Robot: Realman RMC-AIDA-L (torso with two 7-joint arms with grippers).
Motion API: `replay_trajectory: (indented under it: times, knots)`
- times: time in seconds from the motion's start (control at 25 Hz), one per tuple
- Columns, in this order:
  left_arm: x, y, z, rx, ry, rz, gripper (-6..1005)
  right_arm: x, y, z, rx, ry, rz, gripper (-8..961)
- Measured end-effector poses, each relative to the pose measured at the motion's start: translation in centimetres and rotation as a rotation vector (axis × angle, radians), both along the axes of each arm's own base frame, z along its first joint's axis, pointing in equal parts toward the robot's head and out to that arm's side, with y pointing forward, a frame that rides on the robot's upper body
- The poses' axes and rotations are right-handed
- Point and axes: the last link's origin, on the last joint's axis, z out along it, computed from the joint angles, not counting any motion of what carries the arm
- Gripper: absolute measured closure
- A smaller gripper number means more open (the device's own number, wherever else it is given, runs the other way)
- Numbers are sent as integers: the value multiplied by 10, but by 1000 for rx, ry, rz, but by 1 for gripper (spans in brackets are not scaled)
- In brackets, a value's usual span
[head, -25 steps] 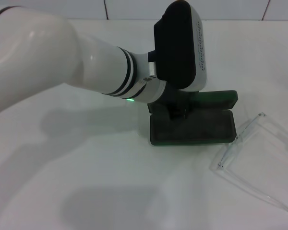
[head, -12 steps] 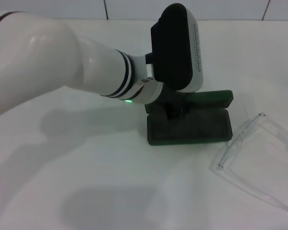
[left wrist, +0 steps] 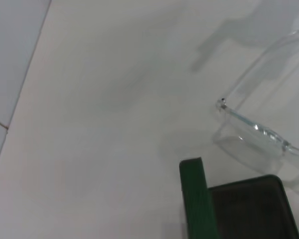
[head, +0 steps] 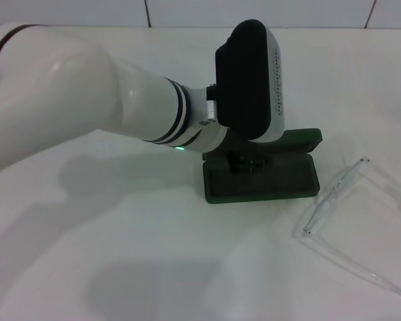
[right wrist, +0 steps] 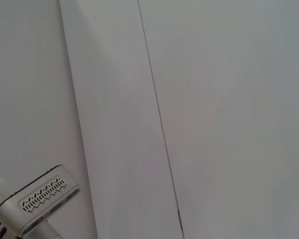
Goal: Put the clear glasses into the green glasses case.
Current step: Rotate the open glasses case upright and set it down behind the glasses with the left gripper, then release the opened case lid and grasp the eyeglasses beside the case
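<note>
Left end effector [head: 246,159] sits down in the open green glasses case [head: 274,180] (finger state: cannot tell). Clear glasses [head: 351,217] lie just right of it on the white table [head: 120,267], near the edge.

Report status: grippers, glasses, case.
Left gripper down at the open green glasses case, fingers hidden. Right gripper out of view. Clear glasses on the table right of the case, untouched. Nothing in the way.
</note>
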Motion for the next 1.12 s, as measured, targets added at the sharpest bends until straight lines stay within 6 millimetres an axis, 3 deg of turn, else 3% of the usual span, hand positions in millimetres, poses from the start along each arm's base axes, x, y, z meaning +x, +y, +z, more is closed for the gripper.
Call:
replay_trajectory:
  times: [0.24,0.48,0.6,0.76,0.88,1.04,1.12]
  knots:
    - [8,2,5,11,-26,-16,510,2,-2,-2,-4,-3,-3,189]
    - [25,2,19,13,-87,-18,497,3,3,-4,-102,-103,4,193]
    - [42,0,46,10,-217,28,499,-4,19,0,-252,-216,12,194]
    - [57,-8,103,5,-524,125,502,-40,54,15,-466,-417,80,197]
    - [56,-18,143,-22,-749,167,504,-71,78,23,-586,-624,135,198]
    - [40,-28,170,-37,-917,213,507,-119,117,22,-762,-906,236,198]
    - [18,-39,177,-16,-989,245,508,-143,136,21,-808,-1003,277,198]
